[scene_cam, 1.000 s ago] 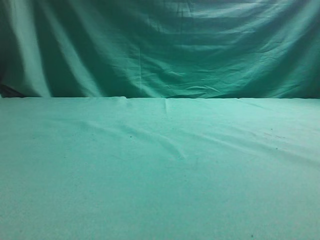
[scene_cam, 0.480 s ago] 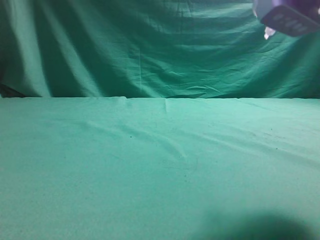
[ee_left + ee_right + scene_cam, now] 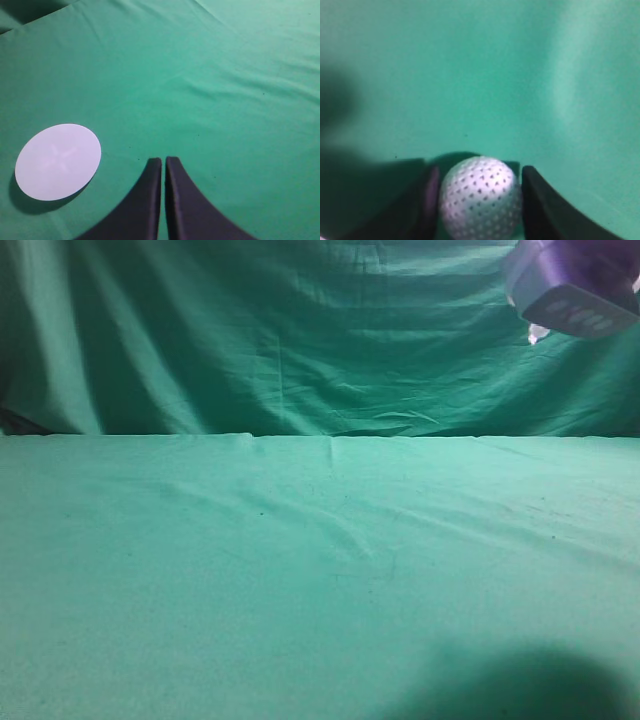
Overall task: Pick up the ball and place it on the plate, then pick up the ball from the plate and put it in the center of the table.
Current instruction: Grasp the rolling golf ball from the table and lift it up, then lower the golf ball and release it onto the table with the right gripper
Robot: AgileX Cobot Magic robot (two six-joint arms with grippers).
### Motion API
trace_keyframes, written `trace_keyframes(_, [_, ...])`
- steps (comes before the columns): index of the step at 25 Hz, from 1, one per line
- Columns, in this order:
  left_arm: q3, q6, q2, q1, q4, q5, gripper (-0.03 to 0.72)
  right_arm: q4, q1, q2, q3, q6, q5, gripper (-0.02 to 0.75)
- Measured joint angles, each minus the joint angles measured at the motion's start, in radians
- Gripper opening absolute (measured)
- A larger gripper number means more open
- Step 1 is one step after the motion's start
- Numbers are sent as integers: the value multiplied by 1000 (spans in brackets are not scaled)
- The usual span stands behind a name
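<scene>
The white dimpled ball (image 3: 480, 197) sits between the two dark jaws of my right gripper (image 3: 479, 170), which press on both its sides just above the green table cloth (image 3: 470, 75). The white round plate (image 3: 57, 161) lies flat on the cloth at the left of the left wrist view. My left gripper (image 3: 163, 160) is shut and empty, above the cloth to the right of the plate. In the exterior view neither the ball nor the plate shows; only a purple-lit part of the right arm (image 3: 575, 285) shows at the top right.
The green table (image 3: 300, 570) is slightly wrinkled and ends at a darker draped backdrop (image 3: 300, 330). A dark shadow (image 3: 520, 690) lies on the cloth at the bottom right of the exterior view.
The right arm came into the top right of the exterior view and has since shifted slightly down and left. Its shadow on the cloth at the bottom right has grown.
</scene>
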Motion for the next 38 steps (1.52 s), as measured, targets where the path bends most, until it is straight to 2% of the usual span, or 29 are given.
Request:
trace_keyframes(9, [0,0,0,0,-35,0,0,-24,0,2,-44,2,20,330])
trace_keyframes(13, [0,0,-11,0,-116,-2,0,-39,0,4,-181,2,74,330])
trace_keyframes(17, [0,-22,-103,0,-140,-2,0,-42,0,5,-358,4,100,330])
trace_keyframes(20, [0,-130,-216,0,-52,2,0,-42,0,9,-477,4,97,330])
trace_keyframes(26, [0,-409,-413,0,282,113,0,-43,0,105,-666,-5,97,330])
trace_keyframes(28, [0,-453,-439,0,351,129,0,-23,0,171,-716,-26,99,330])
trace_keyframes(32, [4,-485,-446,0,394,134,0,58,4,312,-826,-77,95,330])
trace_keyframes(38, [85,-487,-446,0,394,99,0,70,74,509,-1004,-145,80,330])
